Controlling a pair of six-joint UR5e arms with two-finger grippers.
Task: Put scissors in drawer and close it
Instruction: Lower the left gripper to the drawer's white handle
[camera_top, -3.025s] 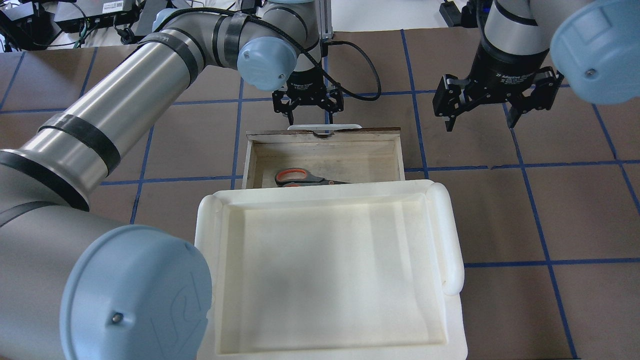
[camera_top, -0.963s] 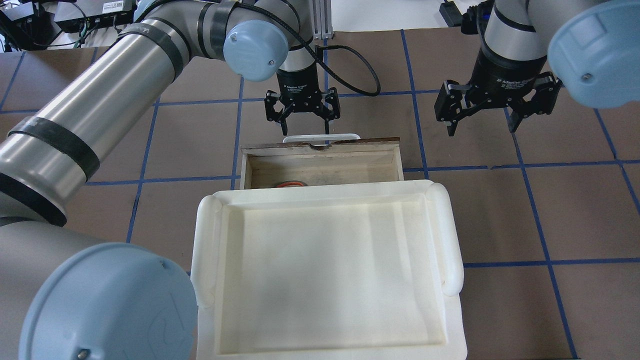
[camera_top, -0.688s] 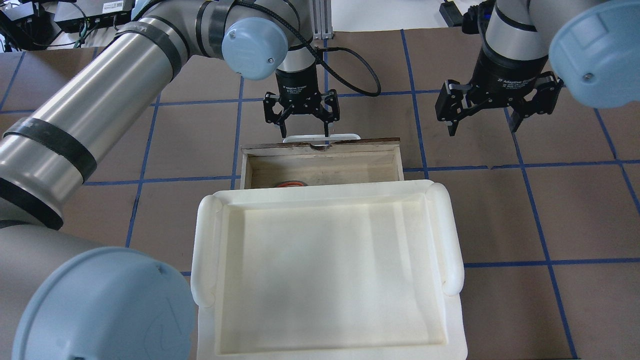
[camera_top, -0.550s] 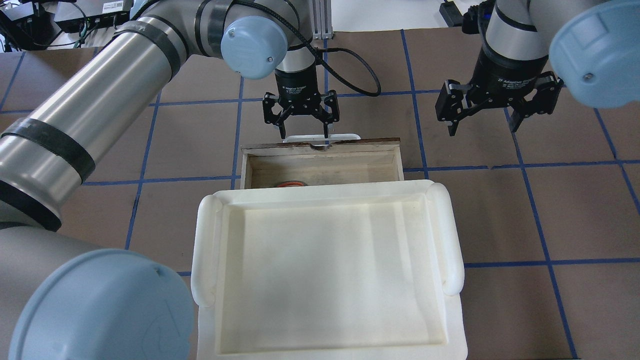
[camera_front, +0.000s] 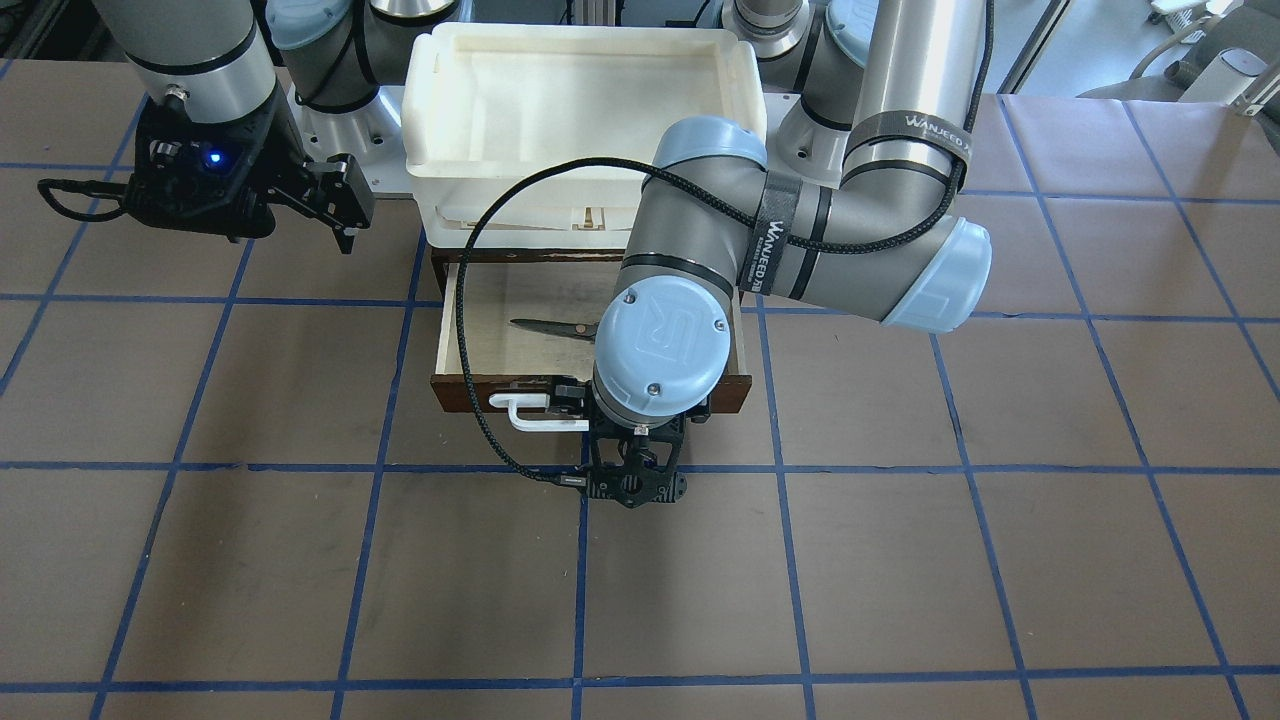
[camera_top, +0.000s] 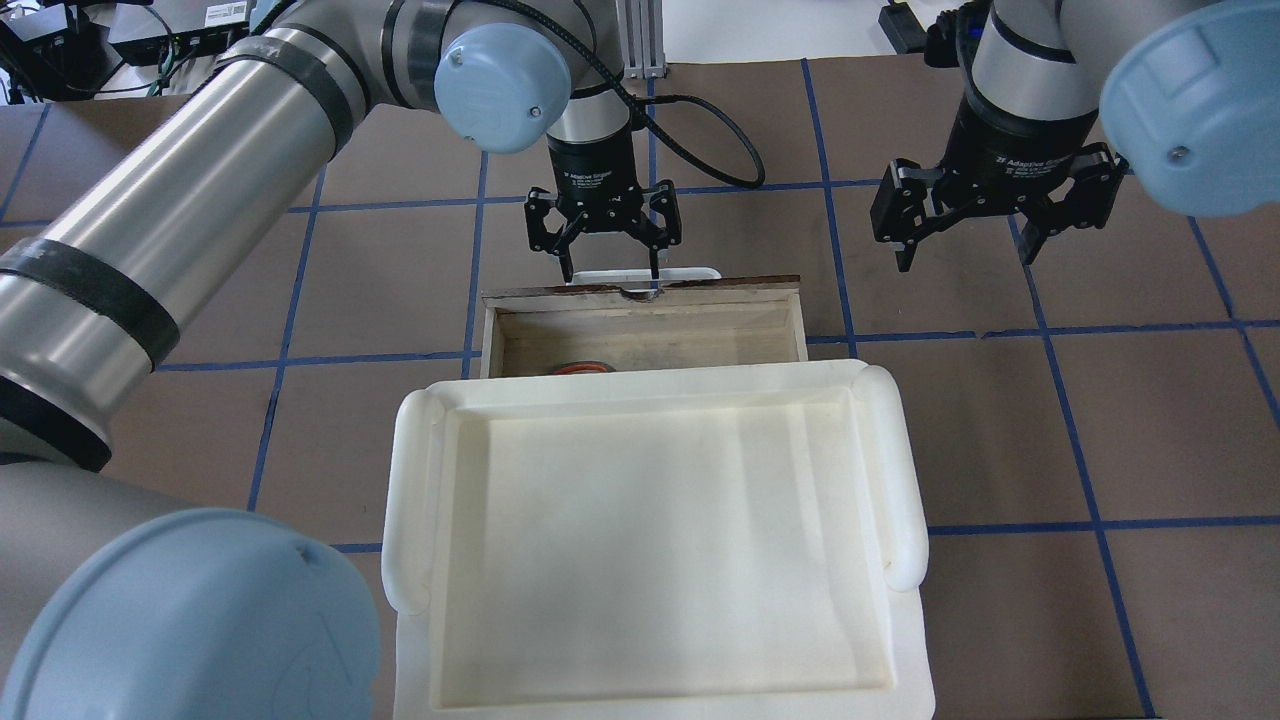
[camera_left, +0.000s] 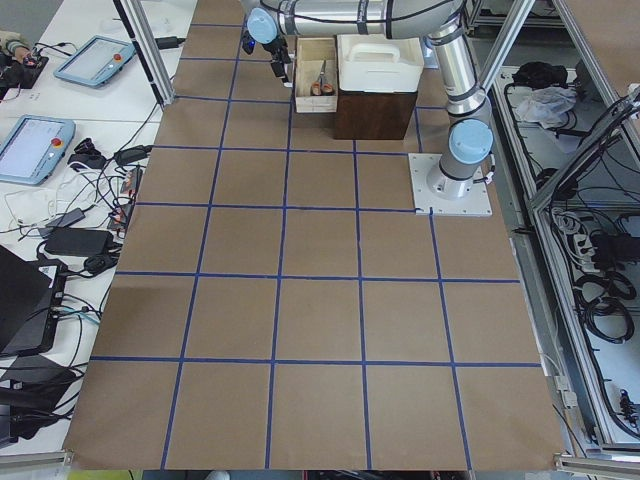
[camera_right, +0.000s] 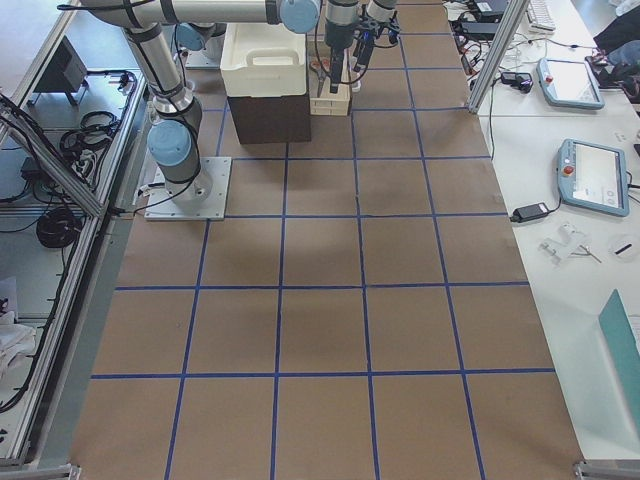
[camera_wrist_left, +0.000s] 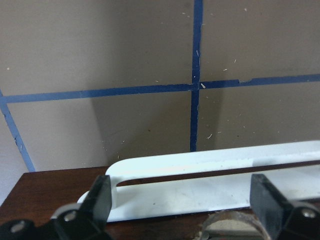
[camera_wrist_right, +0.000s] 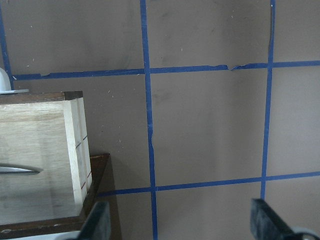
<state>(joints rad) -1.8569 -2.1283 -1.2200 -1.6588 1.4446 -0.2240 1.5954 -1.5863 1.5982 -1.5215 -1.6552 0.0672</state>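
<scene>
The drawer (camera_top: 640, 292), scissors (camera_front: 550, 327) lying inside, has slid further under the white tray (camera_top: 905, 470) by the desk's robot-side edge, left jaws spread at its white handle (camera_wrist_left: 200, 165), right jaws spread and idle, so closing looks half done.

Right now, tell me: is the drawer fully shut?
No, the drawer stands pulled out, its pale floor and the scissors exposed.

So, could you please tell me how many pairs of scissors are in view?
1. The scissors lie inside the open drawer; in the front view the left arm hides their handles. The drawer's covered rear could hide more.
</scene>
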